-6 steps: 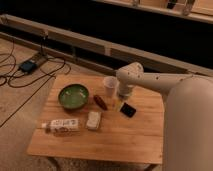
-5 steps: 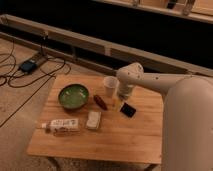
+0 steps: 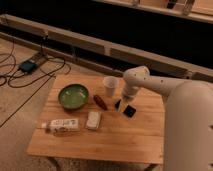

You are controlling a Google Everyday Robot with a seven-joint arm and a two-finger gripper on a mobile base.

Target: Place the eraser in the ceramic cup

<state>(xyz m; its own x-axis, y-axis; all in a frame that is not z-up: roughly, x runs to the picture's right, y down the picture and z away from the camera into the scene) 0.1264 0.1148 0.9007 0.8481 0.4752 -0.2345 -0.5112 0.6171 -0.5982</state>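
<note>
The eraser, a small flat black block, lies on the wooden table right of centre. The ceramic cup, small, white and upright, stands at the table's back middle. My gripper hangs from the white arm just over the eraser and below and right of the cup, low over the table. It sits close to the eraser.
A green bowl sits at the left. A reddish-brown oblong thing lies between bowl and gripper. A pale whitish block and a small lying bottle are at the front left. Cables and a device lie on the floor.
</note>
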